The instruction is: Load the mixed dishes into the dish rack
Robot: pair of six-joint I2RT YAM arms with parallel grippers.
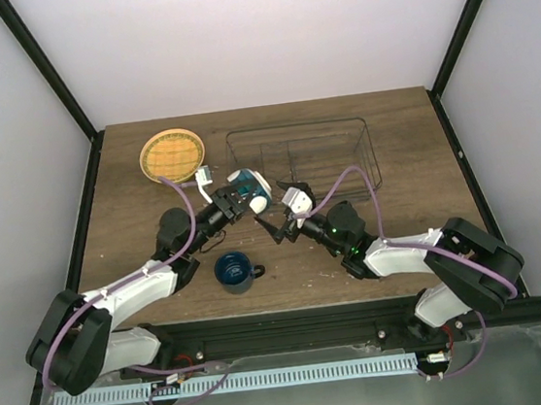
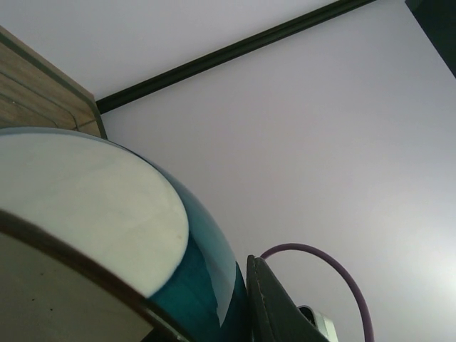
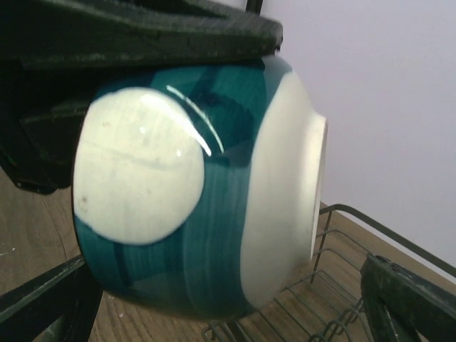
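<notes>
My left gripper is shut on the small blue-and-white cup and holds it on its side, above the table at the left end of the dish rack. In the left wrist view the cup fills the lower left, against one finger. My right gripper is open just right of the cup. In its wrist view the cup hangs close ahead of its spread fingers, over the rack's wires. The yellow-orange plate lies at the back left. The dark blue mug stands near the front.
The wire rack stands at the back right of the wooden table. Dark frame posts and white walls enclose the table on three sides. Purple cables loop over both arms.
</notes>
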